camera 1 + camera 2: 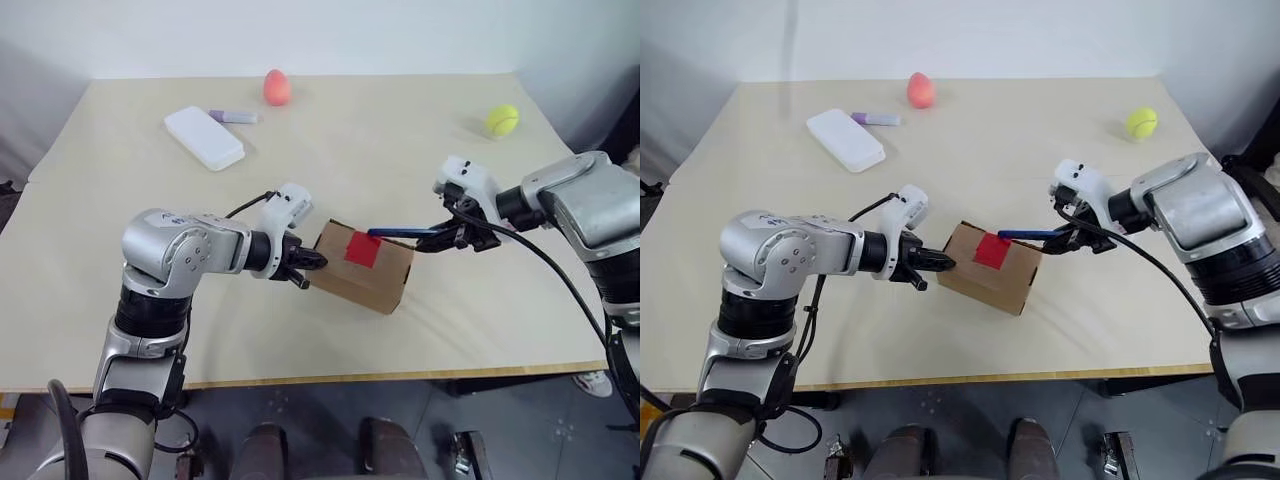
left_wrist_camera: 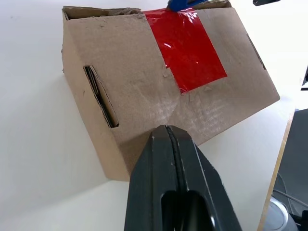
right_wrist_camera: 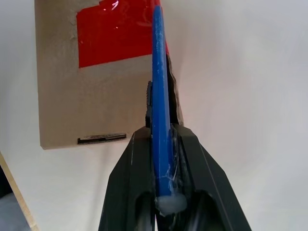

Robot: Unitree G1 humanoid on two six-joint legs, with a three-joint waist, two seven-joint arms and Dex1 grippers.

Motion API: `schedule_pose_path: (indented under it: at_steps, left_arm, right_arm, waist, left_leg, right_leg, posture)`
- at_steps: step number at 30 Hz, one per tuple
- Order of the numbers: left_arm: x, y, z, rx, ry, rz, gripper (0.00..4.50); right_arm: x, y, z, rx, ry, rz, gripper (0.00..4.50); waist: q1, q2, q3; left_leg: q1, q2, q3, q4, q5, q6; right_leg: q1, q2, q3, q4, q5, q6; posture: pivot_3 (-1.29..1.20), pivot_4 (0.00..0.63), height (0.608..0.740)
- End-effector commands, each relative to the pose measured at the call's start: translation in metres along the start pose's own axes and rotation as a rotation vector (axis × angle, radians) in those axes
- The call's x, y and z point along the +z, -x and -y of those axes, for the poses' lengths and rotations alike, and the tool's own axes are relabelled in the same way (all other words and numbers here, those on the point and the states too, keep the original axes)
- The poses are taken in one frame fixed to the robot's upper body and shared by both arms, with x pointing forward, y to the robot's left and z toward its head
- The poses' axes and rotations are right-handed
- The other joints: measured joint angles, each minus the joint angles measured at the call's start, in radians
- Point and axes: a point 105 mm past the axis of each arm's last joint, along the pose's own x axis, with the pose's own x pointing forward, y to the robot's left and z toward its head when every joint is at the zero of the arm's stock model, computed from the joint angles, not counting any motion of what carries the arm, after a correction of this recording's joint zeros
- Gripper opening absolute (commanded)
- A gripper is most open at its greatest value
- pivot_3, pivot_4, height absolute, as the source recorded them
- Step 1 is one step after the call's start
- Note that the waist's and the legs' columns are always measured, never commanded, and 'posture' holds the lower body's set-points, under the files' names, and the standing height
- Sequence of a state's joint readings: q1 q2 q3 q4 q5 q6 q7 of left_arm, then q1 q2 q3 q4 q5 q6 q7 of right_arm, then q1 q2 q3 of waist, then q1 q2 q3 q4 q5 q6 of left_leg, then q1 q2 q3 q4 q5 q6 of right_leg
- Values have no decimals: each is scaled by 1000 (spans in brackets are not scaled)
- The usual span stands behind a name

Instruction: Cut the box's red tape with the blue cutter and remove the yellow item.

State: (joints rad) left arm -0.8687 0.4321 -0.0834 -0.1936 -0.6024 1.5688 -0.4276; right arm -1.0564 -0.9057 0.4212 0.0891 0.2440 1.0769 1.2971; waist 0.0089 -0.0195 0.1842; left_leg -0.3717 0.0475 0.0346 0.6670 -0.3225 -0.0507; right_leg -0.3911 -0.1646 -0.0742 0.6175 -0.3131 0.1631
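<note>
Box: a small brown cardboard box [image 1: 362,268] sits closed on the table [image 1: 120,200], between both grippers.
Tape: red tape [image 1: 362,248] covers the top seam.
Left gripper [image 1: 312,262]: fingers clenched empty, tips pressed against the box's near end.
Right gripper [image 1: 452,236]: fingers grasping the blue cutter [image 1: 405,232], its tip at the tape's edge.

A pale table [image 1: 120,260] holds a brown box [image 1: 362,268] near the front. Farther back lie a white case [image 1: 204,137], a purple marker [image 1: 233,116], maybe a pink egg [image 1: 276,87], and a yellow-green ball [image 1: 502,121].
</note>
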Motion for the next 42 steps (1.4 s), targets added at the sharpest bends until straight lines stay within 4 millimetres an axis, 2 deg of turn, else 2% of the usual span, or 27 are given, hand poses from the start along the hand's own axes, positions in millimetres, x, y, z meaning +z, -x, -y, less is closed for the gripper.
schedule_pose_path:
  at_steps: [1,19,35,42]
  left_arm:
    - [-20,-9,-5,34,43,-81,0]
    - [-21,-9,-5,37,41,-71,0]
    - [-20,-11,-6,38,54,-64,0]
    - [-19,-11,-7,38,55,-63,0]
  right_arm:
    - [12,-6,-9,46,54,20,170]
    - [28,-23,-9,81,113,33,170]
    - [-13,5,2,33,60,-93,170]
    - [-25,15,4,10,35,-123,170]
  waist:
    - [-5,0,0]
    - [-11,0,0]
    - [-4,0,0]
    - [0,0,0]
  left_leg:
    - [0,0,0,0,0,0]
    - [0,0,0,0,0,0]
    - [0,0,0,-1,0,0]
    - [0,0,0,-1,0,0]
  right_leg:
    - [0,0,0,0,0,0]
    - [0,0,0,1,0,0]
    - [0,0,0,-1,0,0]
    - [0,0,0,-2,0,0]
  posture:
    - [0,150,740]
    - [0,150,740]
    - [0,150,740]
    - [0,150,740]
